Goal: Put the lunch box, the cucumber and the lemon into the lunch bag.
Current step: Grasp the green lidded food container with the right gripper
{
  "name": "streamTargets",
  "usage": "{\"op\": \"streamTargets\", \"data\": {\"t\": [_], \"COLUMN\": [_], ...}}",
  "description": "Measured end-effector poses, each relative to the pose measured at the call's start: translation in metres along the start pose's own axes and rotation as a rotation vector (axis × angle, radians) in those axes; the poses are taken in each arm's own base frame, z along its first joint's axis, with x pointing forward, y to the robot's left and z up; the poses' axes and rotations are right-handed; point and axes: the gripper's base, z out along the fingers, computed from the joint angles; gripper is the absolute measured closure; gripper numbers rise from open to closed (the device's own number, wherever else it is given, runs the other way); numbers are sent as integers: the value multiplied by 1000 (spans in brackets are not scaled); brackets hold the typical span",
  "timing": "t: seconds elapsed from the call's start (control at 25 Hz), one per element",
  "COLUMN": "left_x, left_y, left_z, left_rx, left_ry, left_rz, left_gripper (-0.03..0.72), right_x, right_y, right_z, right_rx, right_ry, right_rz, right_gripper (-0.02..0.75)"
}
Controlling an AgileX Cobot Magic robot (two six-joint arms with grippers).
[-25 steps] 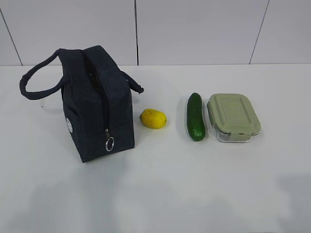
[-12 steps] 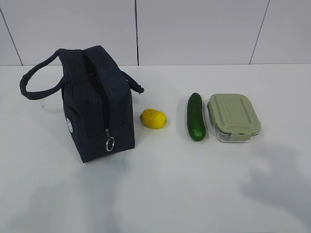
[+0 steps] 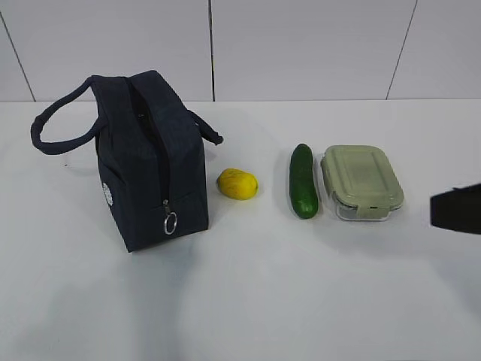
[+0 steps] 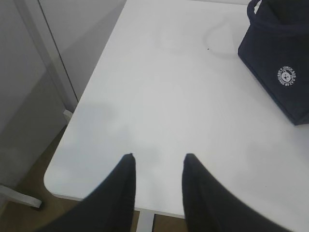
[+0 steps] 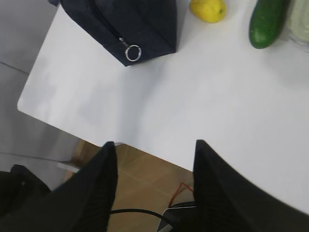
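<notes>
The dark navy lunch bag (image 3: 146, 158) stands at the left with its top zip open and a metal ring pull (image 3: 170, 222) at the front. The yellow lemon (image 3: 237, 184) lies just right of it. The dark green cucumber (image 3: 303, 180) lies beside the lunch box (image 3: 361, 181) with its pale green lid. A dark part of my right arm (image 3: 457, 207) enters at the right edge, right of the lunch box. My right gripper (image 5: 153, 145) is open and empty over the table's front edge. My left gripper (image 4: 157, 158) is open and empty, left of the bag (image 4: 282, 63).
The white table's front-left corner (image 4: 55, 179) and left edge are close under my left gripper. In the right wrist view the table's front edge (image 5: 145, 152) runs under the fingers, with floor and a black cable (image 5: 140, 212) below. A white wall stands behind the table.
A dark part of my right arm has come into the exterior view at the right edge; before, only its shadow showed on the table. The objects have not moved.
</notes>
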Motion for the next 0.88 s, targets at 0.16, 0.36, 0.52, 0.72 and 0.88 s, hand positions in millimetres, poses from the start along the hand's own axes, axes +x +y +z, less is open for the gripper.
{"op": "streamTargets", "data": {"t": [0.16, 0.36, 0.52, 0.72, 0.88], "left_x": [0, 0, 0, 0, 0], "left_y": [0, 0, 0, 0, 0], "left_z": [0, 0, 0, 0, 0], "left_rx": [0, 0, 1, 1, 1], "left_ry": [0, 0, 0, 0, 0], "left_rz": [0, 0, -1, -1, -1], "left_gripper": [453, 453, 453, 454, 453], "right_x": [-22, -43, -61, -72, -75], "right_y": [-16, -38, -70, -117, -147], "right_z": [35, 77, 98, 107, 102], "right_rx": [-123, -322, -397, -347, -292], "right_ry": [50, 125, 88, 40, 38], "right_rz": [2, 47, 154, 264, 291], "right_gripper": [356, 356, 356, 356, 356]}}
